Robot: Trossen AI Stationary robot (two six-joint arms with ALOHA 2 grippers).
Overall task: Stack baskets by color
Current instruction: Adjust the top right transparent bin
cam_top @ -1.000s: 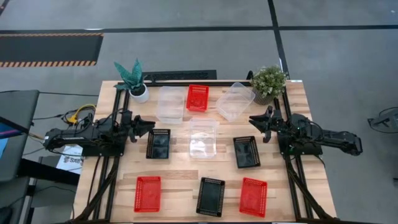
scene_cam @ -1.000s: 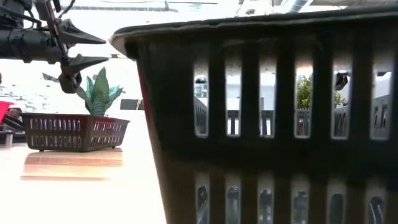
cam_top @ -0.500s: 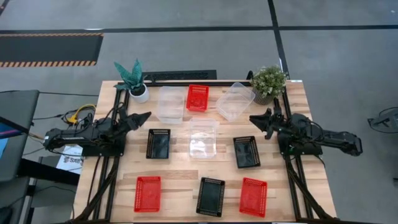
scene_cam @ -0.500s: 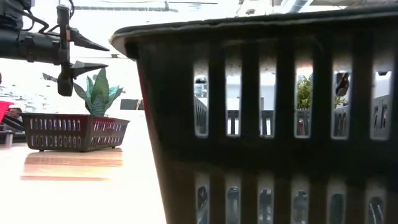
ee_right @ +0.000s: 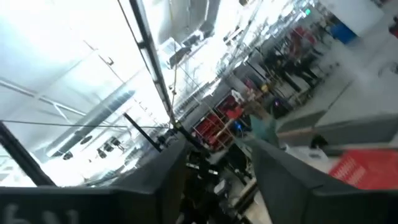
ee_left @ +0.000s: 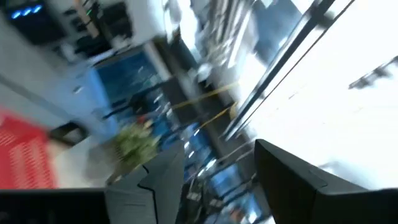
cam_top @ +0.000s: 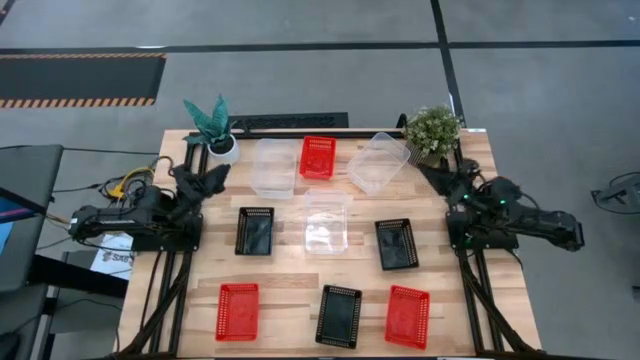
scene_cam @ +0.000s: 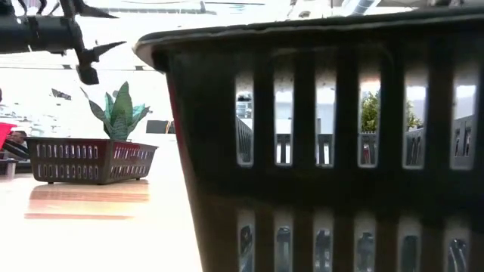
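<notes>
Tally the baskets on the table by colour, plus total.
Red baskets: 3
Black baskets: 3
Clear baskets: 3
Total: 9, none stacked yet.

Light wooden slatted table [cam_top: 290, 285] seen at frame centre. Spiky green plant in white pot [cam_top: 213, 127] placed upper left of tabletop; bushy green plant w/ small leaves [cam_top: 431, 131] placed upper right. Grey floor [cam_top: 300, 80] seen around.
</notes>
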